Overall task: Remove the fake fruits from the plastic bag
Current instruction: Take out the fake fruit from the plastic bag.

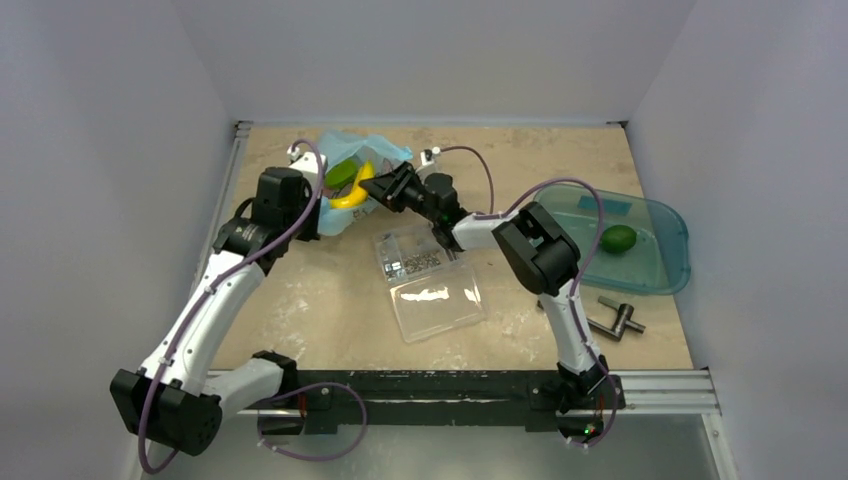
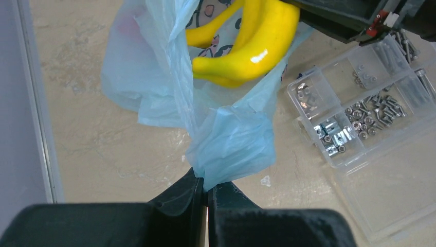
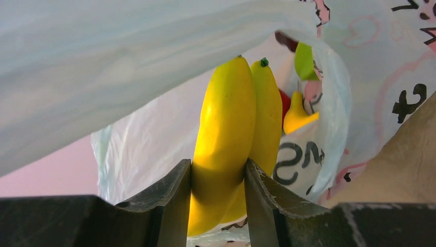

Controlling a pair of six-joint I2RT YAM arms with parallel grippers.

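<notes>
Right fingers (image 3: 169,206) pinch bananas (image 3: 226,134); left fingers (image 2: 180,201) pinch plastic bag (image 2: 236,141); deeper fruits (image 3: 305,60) mostly hidden.

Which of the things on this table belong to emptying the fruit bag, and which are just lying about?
Job: plastic bag; bananas held by the right fingers; green fruit in the bag; second green fruit lying in the teal tray.
Lying about: clear box of screws; metal T-handle tool.

Crinkled light-blue plastic bag (image 2: 231,139), yellow bananas (image 2: 257,46) at its mouth, green fruit (image 1: 341,173) inside
</notes>
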